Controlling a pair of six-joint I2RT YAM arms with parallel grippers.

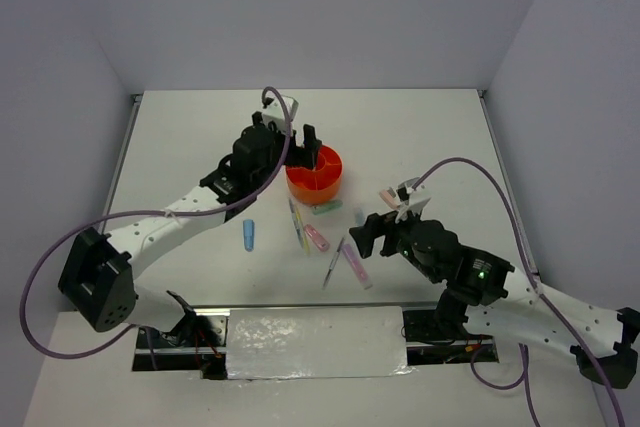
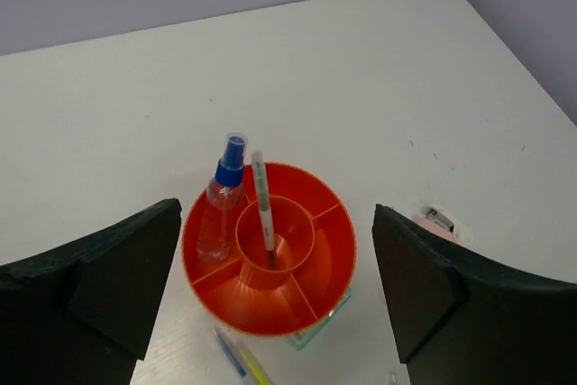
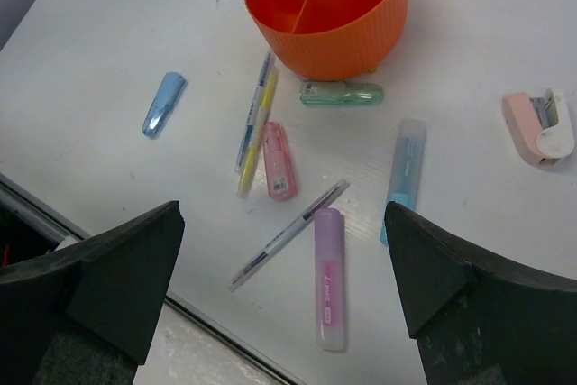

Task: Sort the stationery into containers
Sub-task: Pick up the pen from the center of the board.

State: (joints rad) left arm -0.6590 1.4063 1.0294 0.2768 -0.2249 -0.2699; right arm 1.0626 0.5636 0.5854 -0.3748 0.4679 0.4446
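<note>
- Right end effector (image 1: 362, 232): fingers spread, empty, over loose stationery on the surface (image 1: 200, 127).
- Purple marker (image 3: 329, 279), thin pen (image 3: 290, 233): flat, just beside each other. Hazard: one closing grip might catch both, or skid the slim pen away.
- Pink marker (image 3: 279, 161), yellow pen (image 3: 256, 137), blue marker (image 3: 164, 104): flat, unsorted.
- Green marker (image 3: 341, 93): just beside the organiser's foot. Hazard: a finger reaching for it could shove the organiser.
- Orange organiser (image 2: 261, 317): spray bottle (image 2: 221, 200) in an outer compartment, one pen (image 2: 262, 200) upright in the centre cup.
- Left end effector (image 1: 297, 142): spread, empty, above the organiser. Hazard: collision with the other arm at drop-off.
</note>
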